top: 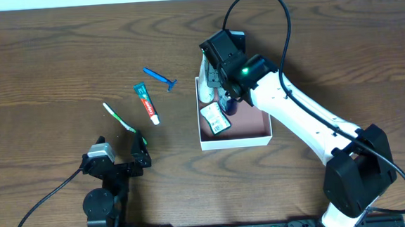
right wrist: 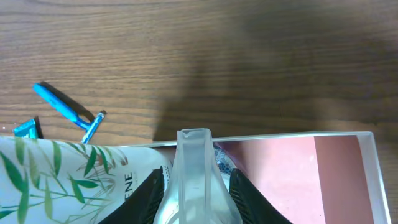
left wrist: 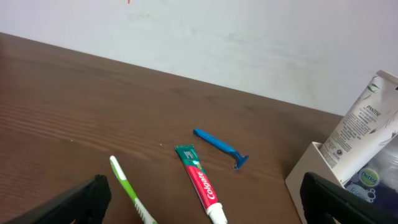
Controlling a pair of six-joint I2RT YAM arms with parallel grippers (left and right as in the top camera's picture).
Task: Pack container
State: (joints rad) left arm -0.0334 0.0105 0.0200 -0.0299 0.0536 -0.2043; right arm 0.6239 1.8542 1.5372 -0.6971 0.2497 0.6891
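The container (top: 237,142) is a shallow white-walled box with a reddish-brown inside, right of the table's middle; it also shows as the container (left wrist: 305,173) and the container (right wrist: 339,168). My right gripper (top: 227,96) hangs over its left half. In the right wrist view the right gripper (right wrist: 196,178) is shut on a clear soft tube (right wrist: 195,158), crimped end up. A white Pantene tube (right wrist: 56,171) leans on the left wall, seen too as the Pantene tube (left wrist: 364,127). My left gripper (top: 131,159) stands open near the table's front, nothing between its fingers (left wrist: 87,199).
Left of the container lie a blue razor (top: 159,78), a red and green toothpaste tube (top: 146,103) and a green and white toothbrush (top: 118,117). A small printed sachet (top: 215,117) lies inside the container. The right arm (top: 309,124) stretches across from the front right.
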